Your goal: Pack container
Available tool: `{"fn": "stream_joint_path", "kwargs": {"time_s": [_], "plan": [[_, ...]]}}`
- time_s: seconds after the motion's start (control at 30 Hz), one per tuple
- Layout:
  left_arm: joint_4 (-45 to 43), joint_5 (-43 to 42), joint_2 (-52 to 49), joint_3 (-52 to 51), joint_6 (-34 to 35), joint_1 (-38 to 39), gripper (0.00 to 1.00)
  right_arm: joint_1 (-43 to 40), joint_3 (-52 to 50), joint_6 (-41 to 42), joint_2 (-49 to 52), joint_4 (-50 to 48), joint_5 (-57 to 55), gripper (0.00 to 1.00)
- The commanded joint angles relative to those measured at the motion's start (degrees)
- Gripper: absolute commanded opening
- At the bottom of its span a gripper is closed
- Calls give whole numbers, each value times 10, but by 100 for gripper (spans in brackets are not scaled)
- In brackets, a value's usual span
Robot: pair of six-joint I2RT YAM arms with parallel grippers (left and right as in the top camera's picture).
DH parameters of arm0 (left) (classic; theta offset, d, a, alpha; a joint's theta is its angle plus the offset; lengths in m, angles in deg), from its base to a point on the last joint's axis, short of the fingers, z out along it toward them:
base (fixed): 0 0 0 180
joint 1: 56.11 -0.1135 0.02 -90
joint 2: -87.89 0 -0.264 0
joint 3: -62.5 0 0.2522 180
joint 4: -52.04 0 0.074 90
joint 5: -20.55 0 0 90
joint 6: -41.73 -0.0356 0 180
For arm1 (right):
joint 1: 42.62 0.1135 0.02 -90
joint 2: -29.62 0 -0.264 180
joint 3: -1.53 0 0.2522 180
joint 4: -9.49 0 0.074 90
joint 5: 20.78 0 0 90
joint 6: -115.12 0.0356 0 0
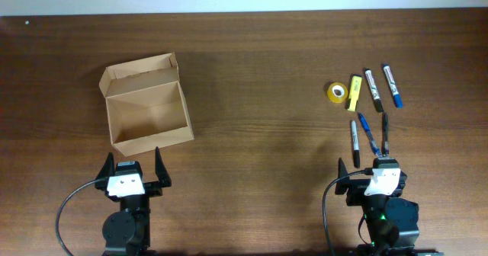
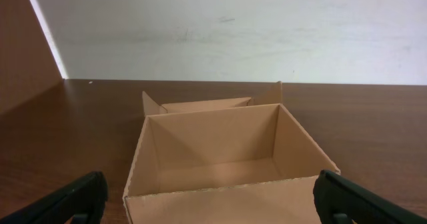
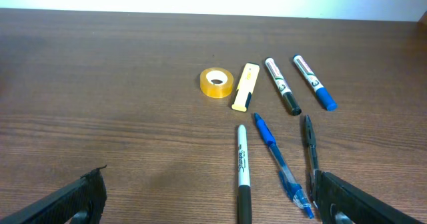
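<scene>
The container [image 1: 147, 107] is an open tan cardboard box with its flap lid folded back, on the left of the table; it is empty and fills the left wrist view [image 2: 220, 151]. My left gripper [image 1: 135, 163] is open and empty just in front of the box, its fingers at the bottom corners of its own view [image 2: 213, 207]. My right gripper [image 1: 371, 163] is open and empty at the front right, fingers low in its own view [image 3: 213, 204]. Ahead of it lie a black-capped marker [image 1: 354, 142] [image 3: 242, 164], a blue pen [image 1: 367, 132] [image 3: 277, 154] and a black pen [image 1: 385, 131] [image 3: 309, 141].
Farther back on the right lie a yellow tape roll [image 1: 336, 91] [image 3: 216, 83], a yellow box cutter, a black-capped marker [image 1: 373, 89] [image 3: 283, 85] and a blue-capped marker [image 1: 391, 84] [image 3: 313, 82]. Bare wood lies between box and pens.
</scene>
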Motion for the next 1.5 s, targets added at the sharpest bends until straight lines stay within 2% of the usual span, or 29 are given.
{"fn": "stream_joint_path", "kwargs": {"time_s": [0.0, 0.43, 0.9, 1.47], "plan": [[0, 2, 5, -4, -5, 2, 100, -5, -4, 0, -7, 0, 3, 99], [0, 2, 5, -4, -5, 2, 100, -5, -4, 0, -7, 0, 3, 99], [3, -50, 5, -4, -5, 2, 99, -5, -4, 0, -7, 0, 3, 99], [3, -50, 5, -4, -5, 2, 100, -5, -4, 0, -7, 0, 3, 99]]}}
